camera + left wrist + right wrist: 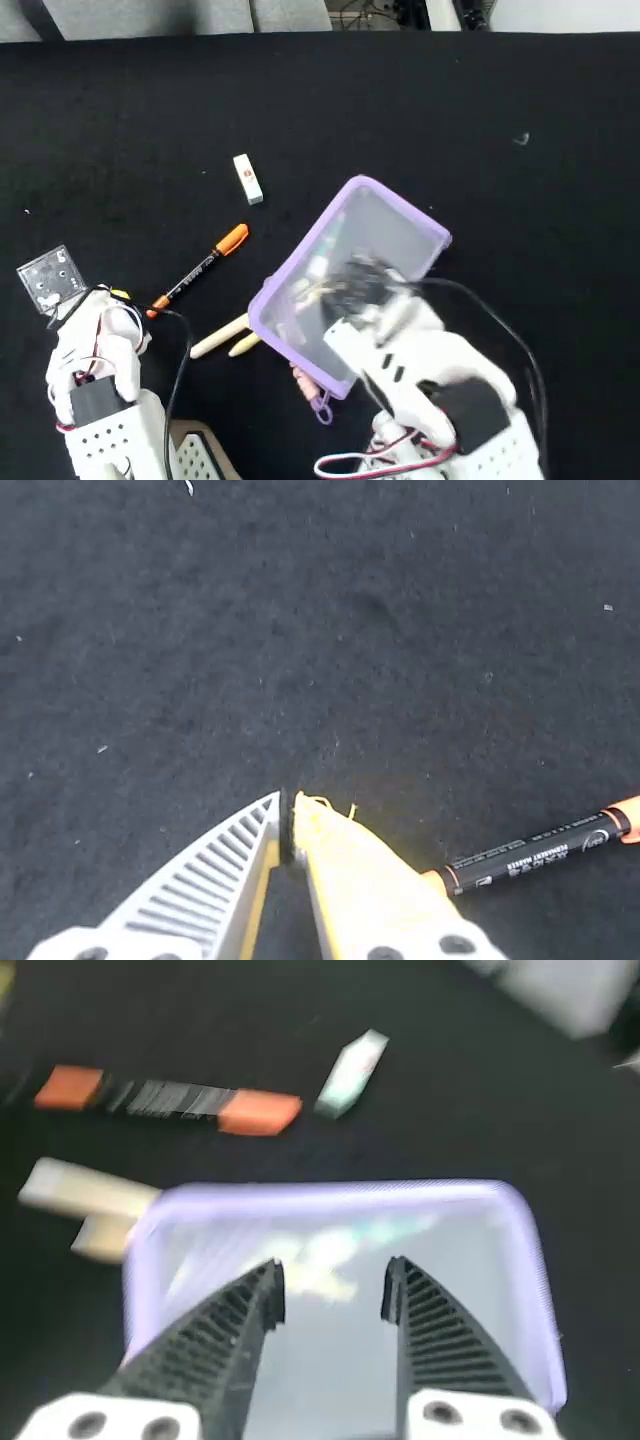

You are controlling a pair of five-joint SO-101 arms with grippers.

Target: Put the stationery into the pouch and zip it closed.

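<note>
The right pincer (333,1285), jaws apart, hangs above the purple pouch (385,235). The left pincer (290,825), closed and empty, sits beside the marker (195,272). The marker, eraser (248,179) and sticks (222,337) lie outside on the counter (520,300). Risk: the pouch, apparently unheld, may slide when items are pushed in.

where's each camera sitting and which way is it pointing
high view: fixed above the black table, looking down; left arm and right arm show at the bottom edge.
left wrist view: on the left arm, facing bare table; shut left gripper shows.
right wrist view: on the right arm, facing the purple-edged clear pouch; open right gripper shows.
shared: all three show the orange-capped black marker.
</note>
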